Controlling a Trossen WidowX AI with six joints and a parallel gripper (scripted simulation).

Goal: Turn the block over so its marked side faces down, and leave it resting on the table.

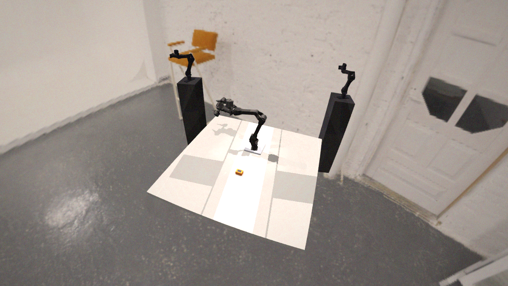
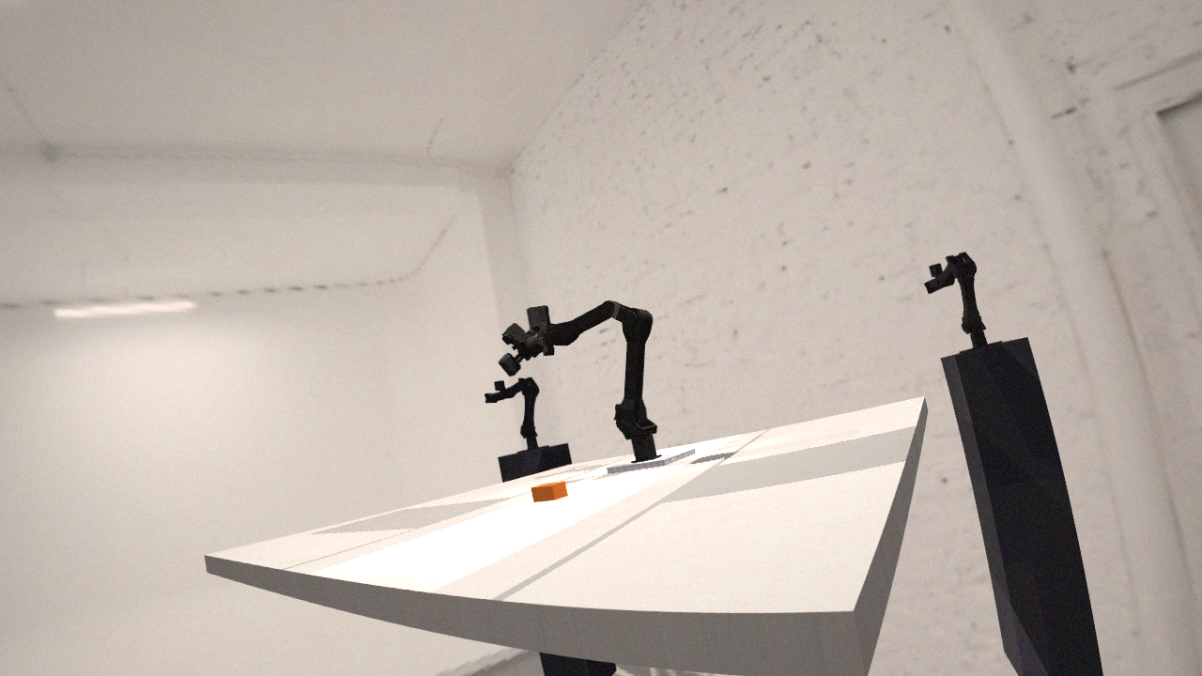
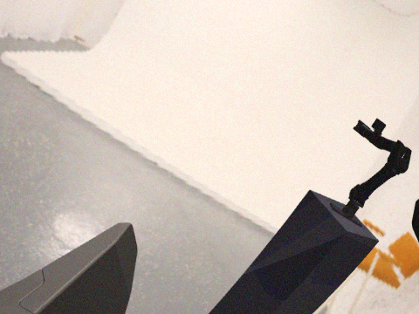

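Block (image 1: 239,172) sits on the bright centre strip of the surface (image 1: 294,220), in front of the arm's base plate (image 1: 254,149) and well apart from it. Small, low, orange box; top view shows a grey patch framed by an orange border on the upper face. That's presumably the marked side, so it faces up and the flip isn't done.

Handling, my read: rigid, light, flat-sided, crisp edges. Looks like hard plastic or painted wood, nothing fragile. Faces look smooth, so slip is the main risk. It's squat, wider than tall in the exterior view (image 2: 548,491), so there's little side wall to pinch. Best hold: two opposite vertical side faces, pads low and centred, so it can roll about a horizontal axis and land on the marked face. Gripping top and bottom would block setting it down inverted.

Claw (image 1: 217,108) is spread wide with nothing in it, up high and off toward the far left corner of the surface, nowhere near the block. Wrist view catches one dark, angular, matte finger (image 3: 70,296) at lower left; the rest is floor, wall, a pedestal (image 3: 279,291) carrying a small camera arm, part of the orange chair and a sliver of the other finger at the right edge. Block isn't in that view.

Surface: flat white slab with pale grey rectangular patches and thin seams, matte, thin-edged. Floor is glossy dark grey concrete; back wall is whitewashed brick.
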